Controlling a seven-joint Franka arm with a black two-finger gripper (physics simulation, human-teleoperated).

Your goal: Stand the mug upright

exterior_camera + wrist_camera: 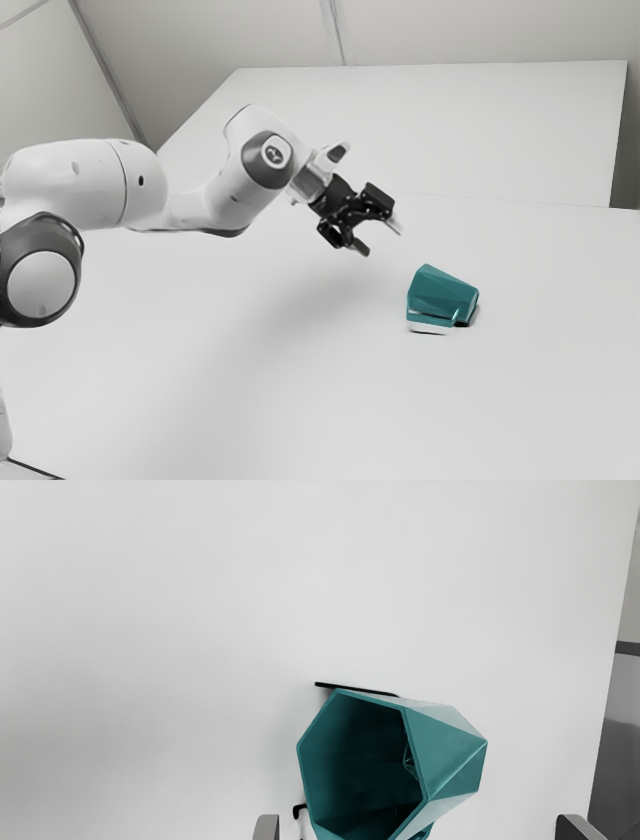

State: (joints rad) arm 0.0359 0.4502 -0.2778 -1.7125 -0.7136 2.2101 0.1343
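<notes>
Right at the end of the white arm [90, 185], the black jaws are wide, with nothing held between them. They are up above the white surface [300, 400] and tip down toward it. Lower than the jaws and a bit past them, well apart from them, the blue-green mug [440, 292] lies on its side on the surface. Its big open mouth [360, 760] faces back toward the jaws, and its small end points away. Thin black bits [357, 689] peek out by the mouth. Far past the jaws is a pale wall [480, 30].
</notes>
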